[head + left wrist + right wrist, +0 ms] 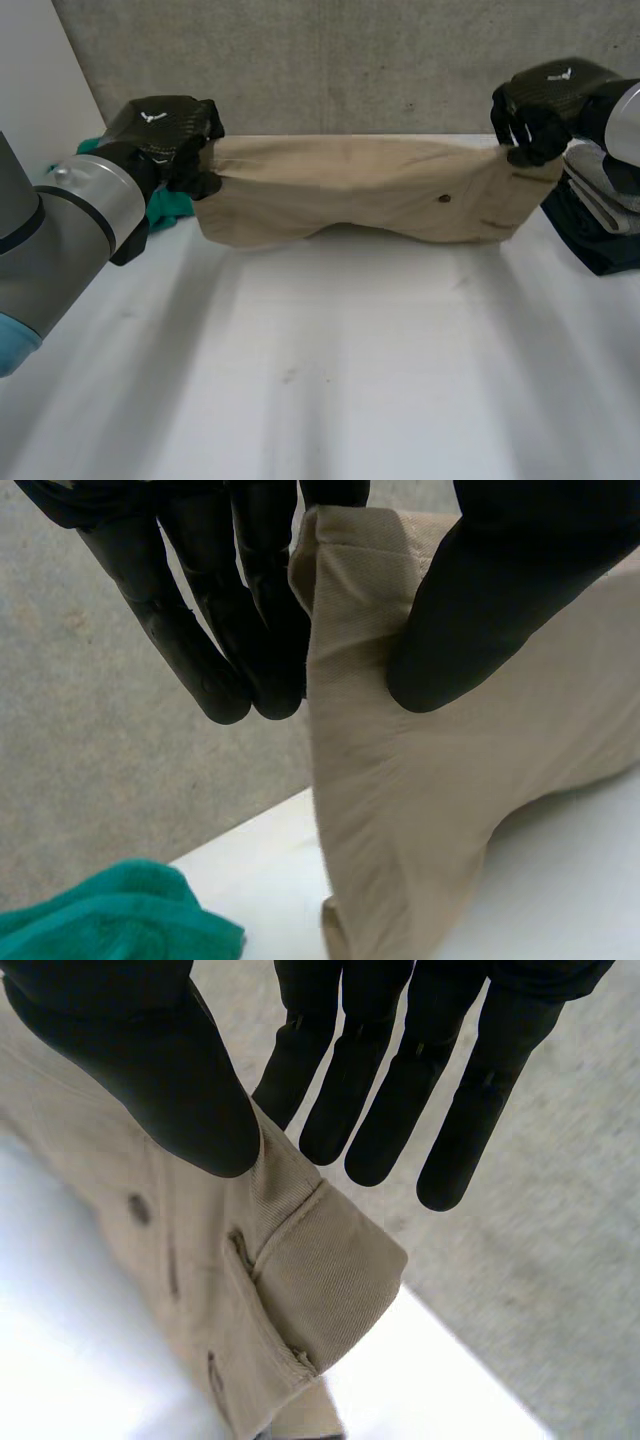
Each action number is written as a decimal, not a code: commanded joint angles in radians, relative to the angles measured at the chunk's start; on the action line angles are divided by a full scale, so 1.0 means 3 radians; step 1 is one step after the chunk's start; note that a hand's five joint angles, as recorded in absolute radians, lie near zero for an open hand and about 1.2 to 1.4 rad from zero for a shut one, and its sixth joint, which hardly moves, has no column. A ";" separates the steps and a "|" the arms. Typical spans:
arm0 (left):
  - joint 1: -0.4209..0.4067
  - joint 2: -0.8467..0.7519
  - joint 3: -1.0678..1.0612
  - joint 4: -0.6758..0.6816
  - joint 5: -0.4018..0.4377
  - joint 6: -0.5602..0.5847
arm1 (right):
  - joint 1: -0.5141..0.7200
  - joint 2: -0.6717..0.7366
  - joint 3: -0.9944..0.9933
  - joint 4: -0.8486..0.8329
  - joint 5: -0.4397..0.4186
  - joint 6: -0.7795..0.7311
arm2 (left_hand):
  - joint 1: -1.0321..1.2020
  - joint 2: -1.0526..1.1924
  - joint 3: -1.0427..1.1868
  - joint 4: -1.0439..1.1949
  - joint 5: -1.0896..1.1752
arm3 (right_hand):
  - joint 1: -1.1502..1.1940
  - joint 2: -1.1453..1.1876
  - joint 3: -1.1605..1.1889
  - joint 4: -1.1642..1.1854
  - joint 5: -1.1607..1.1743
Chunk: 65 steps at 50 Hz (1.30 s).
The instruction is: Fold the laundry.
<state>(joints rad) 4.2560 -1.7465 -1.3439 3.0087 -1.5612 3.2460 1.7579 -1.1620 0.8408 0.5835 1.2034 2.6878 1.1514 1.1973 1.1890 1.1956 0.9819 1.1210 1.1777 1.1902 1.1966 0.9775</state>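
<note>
A beige garment (pixel 370 190) with buttons hangs stretched between my two hands above the white table (pixel 320 380), its lower edge sagging towards the tabletop. My left hand (pixel 165 130) grips its left end. In the left wrist view the thumb (pixel 480 610) presses the cloth (pixel 420 800) against the straight fingers (pixel 230 630) behind it. My right hand (pixel 540 105) holds the right end, at the waistband. In the right wrist view the thumb (pixel 170 1070) pinches the buttoned band (pixel 290 1300) against the fingers (pixel 400 1090).
A green cloth (pixel 165 210) lies at the back left of the table, below my left hand (pixel 110 920). A stack of folded dark and grey clothes (pixel 600 215) sits at the right edge. A grey wall (pixel 340 60) stands behind the table.
</note>
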 commanded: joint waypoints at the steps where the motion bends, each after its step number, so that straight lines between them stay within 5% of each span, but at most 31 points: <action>1: -0.0038 -0.0548 0.0015 0.0034 0.0050 0.0158 | -0.0005 0.0355 -0.0072 0.0448 -0.0003 -0.0139 | 0.0816 0.0663 0.0691 0.0669 0.0800 | 0.0918 0.0729 0.0687 0.0665 0.0814; 8: -0.0023 -0.1275 0.0449 0.0233 -0.0083 0.0475 | 0.0158 0.0861 -0.0291 0.0270 0.0202 -0.0410 | 0.0816 0.0663 0.0691 0.0669 0.0800 | 0.0918 0.0729 0.0687 0.0665 0.0814; 12: -0.0013 -0.1403 0.1007 0.0738 -0.0078 0.0475 | 0.0291 0.1015 -0.0675 -0.0476 0.0401 -0.0191 | 0.0816 0.0663 0.0691 0.0669 0.0800 | 0.0918 0.0729 0.0687 0.0665 0.0814; 20: 0.0038 -0.1311 0.1580 0.2445 -0.0098 0.0220 | 0.0399 0.0571 -0.0610 -0.3198 0.0896 0.0811 | 0.0816 0.0663 0.0691 0.0669 0.0800 | 0.0918 0.0729 0.0687 0.0665 0.0814; 23: 0.0044 -0.1260 0.1540 0.2519 -0.0139 0.0209 | 0.0409 0.0473 -0.0476 -0.3499 0.0989 0.0817 | 0.0816 0.0663 0.0691 0.0669 0.0800 | 0.0918 0.0729 0.0687 0.0665 0.0814; 38: 0.0105 -0.0923 -0.0074 0.2150 0.0233 0.0169 | 0.0358 0.0462 0.0790 -0.2569 0.0371 0.0511 | 0.0816 0.0663 0.0691 0.0669 0.0800 | 0.0918 0.0729 0.0687 0.0665 0.0814; 44: 0.0064 -0.1081 -0.0618 0.2238 0.0510 0.0204 | 0.0281 0.0606 0.1425 -0.2579 0.0325 0.0122 | 0.0816 0.0663 0.0691 0.0669 0.0800 | 0.0918 0.0729 0.0687 0.0665 0.0814; 52: 0.0028 -0.1015 -0.1094 0.2166 0.0525 0.0260 | 0.0215 0.0545 0.1932 -0.2401 0.0309 -0.0149 | 0.0816 0.0663 0.0691 0.0669 0.0800 | 0.0918 0.0729 0.0687 0.0665 0.0814; 57: -0.0058 -0.0566 -0.1349 0.1646 0.0556 0.0337 | 0.0189 0.0100 0.2019 -0.1635 0.0238 -0.0409 | 0.0816 0.0663 0.0691 0.0669 0.0800 | 0.0918 0.0729 0.0687 0.0665 0.0814; 65: -0.0324 0.0084 -0.1447 -0.0290 0.0520 0.0878 | -0.0127 -0.0396 0.1958 0.0153 0.0125 -0.1497 | 0.0816 0.0663 0.0691 0.0669 0.0800 | 0.0918 0.0729 0.0687 0.0665 0.0814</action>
<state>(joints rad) 4.2080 -1.8366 -1.7649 3.2971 -1.3914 3.3957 1.7846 -1.1897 1.4458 0.2767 1.2630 2.4620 1.1514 1.1997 1.1921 1.1992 0.9819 1.1348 1.1909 1.1952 1.1970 1.0145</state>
